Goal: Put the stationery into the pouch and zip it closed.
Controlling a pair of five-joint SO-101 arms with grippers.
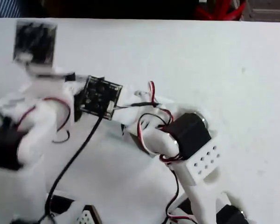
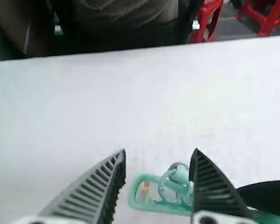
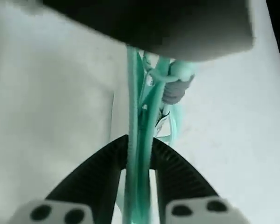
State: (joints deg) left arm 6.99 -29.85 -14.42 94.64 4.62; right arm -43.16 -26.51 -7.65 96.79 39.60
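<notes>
Two arms met over the middle of the white counter (image 1: pixel 224 60) in the high view. One came in from the left edge with a camera board (image 1: pixel 101 97) on top. The other rose from the near right corner with a black motor (image 1: pixel 189 133) at its bend.

From my station I read the right gripper (image 3: pixel 140 141) as closed on the pouch (image 3: pixel 140 186). Its two dark fingers (image 3: pixel 102 172) pinched the mint-green edge between them, and the material ran straight out past the tips to the zipper pull (image 3: pixel 175 86) just beyond.

The left gripper (image 2: pixel 158 154) stood open and pointed toward the far edge of the counter, its ribbed fingers (image 2: pixel 105 186) well apart. One end of the pouch (image 2: pixel 137 198) lay on the counter between those fingers. The zipper pull (image 2: pixel 175 175) sat just beside one of them, though I could not tell whether it touched. Whether the zip was shut I could not tell either.
</notes>
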